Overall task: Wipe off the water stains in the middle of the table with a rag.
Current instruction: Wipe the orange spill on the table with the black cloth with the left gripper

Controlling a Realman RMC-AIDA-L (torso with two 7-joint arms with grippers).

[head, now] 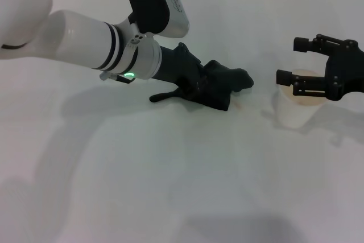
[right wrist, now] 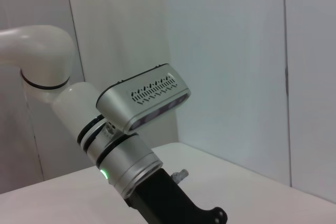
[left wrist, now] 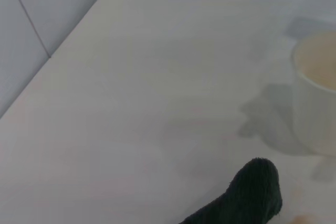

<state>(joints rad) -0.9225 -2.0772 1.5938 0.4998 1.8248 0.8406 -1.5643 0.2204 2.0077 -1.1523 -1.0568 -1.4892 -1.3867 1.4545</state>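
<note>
The black rag (head: 219, 86) lies bunched on the white table (head: 170, 169) near its middle, with a thin tail (head: 162, 97) pointing left. My left gripper (head: 190, 78) is shut on the rag and presses it onto the table. The rag's tip also shows in the left wrist view (left wrist: 252, 192). The water stains are almost wholly hidden under the rag; a small orange trace (left wrist: 302, 219) shows beside its tip. My right gripper (head: 287, 61) is open at the far right, above a white paper cup (head: 296, 109). The left arm (right wrist: 126, 166) shows in the right wrist view.
The paper cup (left wrist: 315, 103) stands right of the rag, with light brown liquid in it. The table's far edge meets a grey wall (left wrist: 31, 35).
</note>
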